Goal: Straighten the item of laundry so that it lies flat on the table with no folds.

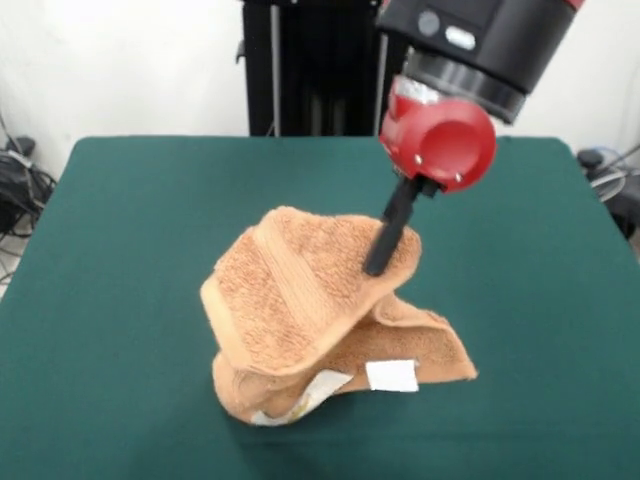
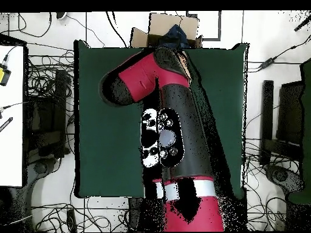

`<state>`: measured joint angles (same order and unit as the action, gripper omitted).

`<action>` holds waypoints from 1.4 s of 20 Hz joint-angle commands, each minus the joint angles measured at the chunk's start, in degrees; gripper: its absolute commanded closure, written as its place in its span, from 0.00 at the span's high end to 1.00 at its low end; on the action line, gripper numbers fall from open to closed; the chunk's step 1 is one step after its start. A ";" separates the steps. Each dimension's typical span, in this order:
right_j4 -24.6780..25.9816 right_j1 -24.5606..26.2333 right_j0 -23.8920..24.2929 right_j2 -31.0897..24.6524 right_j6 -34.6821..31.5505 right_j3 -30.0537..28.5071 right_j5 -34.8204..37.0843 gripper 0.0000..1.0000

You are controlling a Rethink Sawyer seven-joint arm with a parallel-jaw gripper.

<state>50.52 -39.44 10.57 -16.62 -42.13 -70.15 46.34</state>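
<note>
One dark finger was all the front view showed of the gripper, slanting down from the red wrist into the raised top of the towel; whether it pinched the cloth or merely pressed against it could not be told, nor how far apart the jaws stood. The orange-tan terry towel rose under that finger as a peaked, tent-like fold, its upper flap draped toward the camera and toward the picture's left, with a woven border band running diagonally across it. Beneath the flap a lower layer lay on the green table, its edge with two small white tags facing the camera. The bundle's long axis ran roughly from the picture's lower left to its upper right, with the finger at the upper-right end. My judgement: the flap had to be carried away from the tagged edge to open it out. Bare felt lay on all sides, most of it to the left and right; the near edge of the table was the closest. In the overhead view the arm hid the towel almost entirely.
</note>
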 commanded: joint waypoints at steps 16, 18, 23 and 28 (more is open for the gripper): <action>46.15 -0.29 -28.49 38.21 -47.98 3.06 19.26 0.00; 46.77 -0.55 -29.21 39.24 -48.66 2.31 20.11 0.00; 47.84 -1.41 -30.53 41.35 -52.54 -0.72 19.70 0.00; 43.96 -3.24 -29.93 41.80 -51.61 -4.07 15.34 0.00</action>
<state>94.11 -42.36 -19.19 22.35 -81.07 -65.76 62.49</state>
